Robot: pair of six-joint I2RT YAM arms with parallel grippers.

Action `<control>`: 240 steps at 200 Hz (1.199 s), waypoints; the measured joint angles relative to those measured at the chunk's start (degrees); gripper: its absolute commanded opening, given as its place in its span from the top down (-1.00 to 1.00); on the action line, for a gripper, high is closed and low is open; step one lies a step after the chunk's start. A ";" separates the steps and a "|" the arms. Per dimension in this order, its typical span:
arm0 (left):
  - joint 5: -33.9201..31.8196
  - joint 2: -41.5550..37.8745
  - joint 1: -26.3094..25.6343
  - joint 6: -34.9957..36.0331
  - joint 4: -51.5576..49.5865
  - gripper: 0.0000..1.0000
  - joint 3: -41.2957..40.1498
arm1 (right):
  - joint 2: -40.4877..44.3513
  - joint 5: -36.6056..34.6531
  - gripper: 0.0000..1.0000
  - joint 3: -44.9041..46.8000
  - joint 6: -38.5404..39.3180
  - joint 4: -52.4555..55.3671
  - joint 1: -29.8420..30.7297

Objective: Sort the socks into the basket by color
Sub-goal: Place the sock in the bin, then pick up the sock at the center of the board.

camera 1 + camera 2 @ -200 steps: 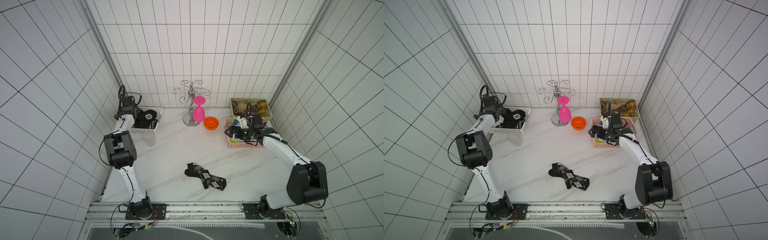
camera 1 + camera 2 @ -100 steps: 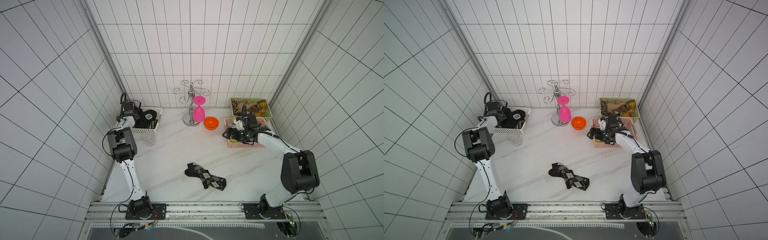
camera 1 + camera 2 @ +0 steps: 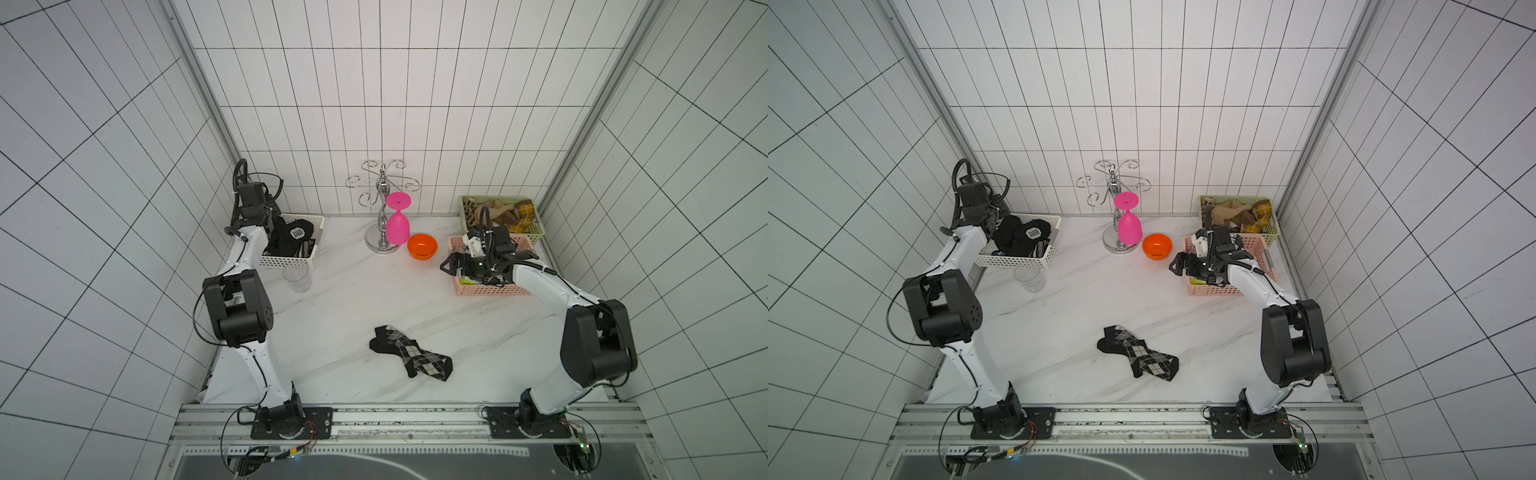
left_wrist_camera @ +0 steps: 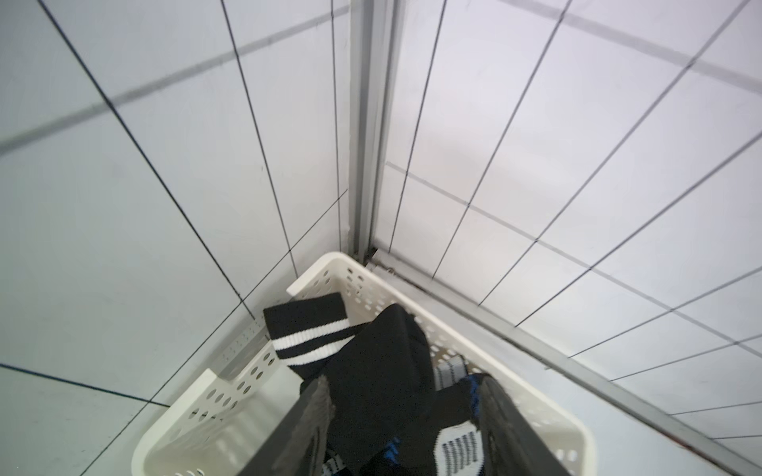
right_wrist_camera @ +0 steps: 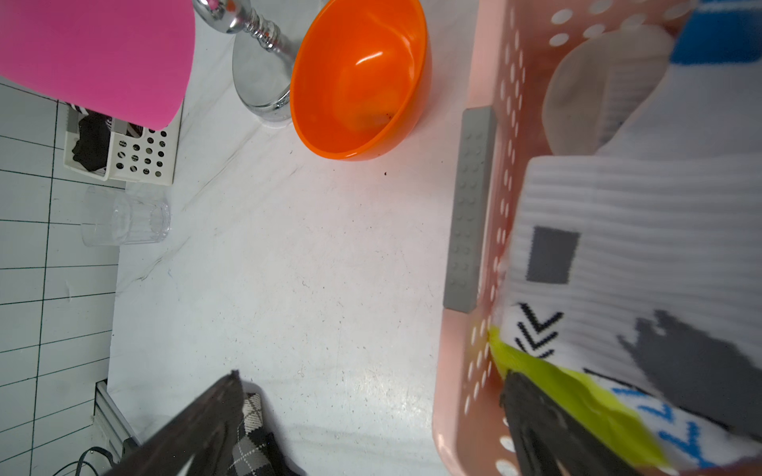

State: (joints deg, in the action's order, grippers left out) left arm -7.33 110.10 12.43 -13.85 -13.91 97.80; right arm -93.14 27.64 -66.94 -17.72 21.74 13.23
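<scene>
Left gripper, shut a second ago, now stands parted over the far-left white basket, black sock released inside; right gripper gapes empty astride the wall of the pink basket; one argyle sock lies unsorted, near centre, presumably next.

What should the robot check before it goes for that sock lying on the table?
1. Left jaws open, over the black socks in the white basket: ok.
2. Right jaws open and empty, one each side of the pink basket wall: ok.
3. Argyle sock sorted: not ok, it lies on the table.
4. Sock apart from glass and orange bowl: ok.
5. Room left in white basket: cannot tell.
</scene>
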 measured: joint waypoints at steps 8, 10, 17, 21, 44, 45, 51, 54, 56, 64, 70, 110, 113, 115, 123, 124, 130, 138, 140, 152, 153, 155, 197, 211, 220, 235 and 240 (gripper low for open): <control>0.42 -2.45 -0.94 0.24 -0.07 -0.14 -0.66 | 0.20 0.09 -0.98 -0.02 0.26 0.15 0.81; 0.57 -2.86 -1.11 0.35 -0.02 -0.14 -0.83 | 0.26 0.09 -0.98 -0.02 0.28 0.20 0.92; 0.87 -5.16 -2.25 0.70 0.00 -0.13 -1.92 | 0.44 0.24 -0.94 -0.02 0.61 0.48 1.64; 1.22 -6.34 -2.99 0.79 -0.07 -0.12 -2.58 | 0.55 0.37 -0.92 -0.09 0.92 0.74 2.16; 2.93 -13.55 -8.59 0.98 -0.02 -0.07 -9.27 | 0.74 0.57 -0.70 -0.22 2.71 2.45 5.22; 2.97 -13.75 -8.76 1.01 -0.04 -0.06 -9.51 | 0.74 0.57 -0.69 -0.22 2.69 2.51 5.33; 3.37 -15.52 -10.47 0.85 -0.04 -0.04 -11.78 | 0.74 0.74 -0.59 -0.22 3.41 3.19 6.45; 3.67 -16.37 -11.23 0.74 -0.15 -0.03 -12.85 | 0.74 0.83 -0.56 -0.22 3.98 3.56 6.97; 3.87 -17.05 -11.96 0.59 -0.11 -0.02 -13.75 | 0.74 0.85 -0.52 -0.22 4.07 3.80 7.37; 4.31 -19.06 -14.05 0.35 -0.13 0.01 -16.79 | 0.74 0.96 -0.44 -0.22 4.90 4.72 8.87; 4.81 -20.65 -15.67 -0.09 -0.28 0.02 -19.26 | 0.74 0.98 -0.40 -0.24 5.70 5.40 10.19; 6.78 -31.04 -21.88 -3.37 -1.97 0.05 -34.49 | 0.44 0.02 -0.37 -0.28 10.27 9.01 20.83; 6.78 -31.76 -22.23 -3.56 -2.23 0.05 -35.41 | 0.33 -0.13 -0.38 -0.28 10.60 9.18 21.70; 6.78 -32.26 -22.40 -3.72 -2.40 0.05 -35.89 | 0.24 -0.22 -0.38 -0.28 10.75 9.27 22.12; 6.73 -34.64 -23.30 -4.35 -3.04 0.05 -38.25 | -0.28 -0.70 -0.41 -0.28 11.47 9.62 24.28; 6.73 -34.82 -23.39 -4.37 -3.08 0.05 -38.47 | -0.44 -0.83 -0.41 -0.28 11.61 9.68 24.68; 6.75 -36.52 -23.93 -4.87 -3.52 0.05 -39.98 | -0.98 -1.38 -0.42 -0.28 12.07 9.99 26.14; 6.75 -38.82 -24.55 -5.46 -4.15 0.04 -41.75 | -1.88 -2.25 -0.44 -0.28 12.68 10.34 28.09; 6.75 -39.43 -24.74 -5.64 -4.35 0.04 -42.16 | -2.14 -2.51 -0.44 -0.28 12.79 10.43 28.55; 6.73 -42.73 -25.57 -6.36 -5.49 0.04 -44.00 | -3.80 -3.87 -0.46 -0.28 13.31 10.78 31.17; 6.73 -42.93 -25.62 -6.40 -5.53 0.04 -44.09 | -4.00 -4.04 -0.47 -0.28 13.35 10.78 31.43; 6.75 -43.54 -25.70 -6.54 -5.79 0.04 -44.35 | -4.31 -4.31 -0.47 -0.28 13.42 10.78 31.76; 6.45 -53.07 -26.12 -8.20 -9.20 0.03 -48.61 | -8.68 -8.37 0.22 -0.28 13.77 10.62 36.89; 6.47 -55.36 -26.14 -8.74 -10.27 0.03 -49.96 | -9.38 -9.35 0.76 -0.28 13.38 10.29 37.38; 6.49 -56.54 -26.16 -8.98 -10.86 0.03 -50.73 | -9.73 -10.10 0.80 -0.28 13.09 10.16 37.44; 6.56 -58.14 -26.16 -9.44 -11.74 0.03 -51.71 | -10.10 -11.15 0.98 -0.28 12.70 10.16 37.44; 6.62 -58.55 -26.16 -9.60 -11.91 0.03 -52.00 | -10.10 -11.43 1.00 -0.28 12.39 10.14 37.44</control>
State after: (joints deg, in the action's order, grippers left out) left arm -0.71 51.55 -13.74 -23.44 -25.82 45.80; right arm -103.24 16.21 -67.22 -5.32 31.88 50.68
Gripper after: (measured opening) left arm 0.485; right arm 0.059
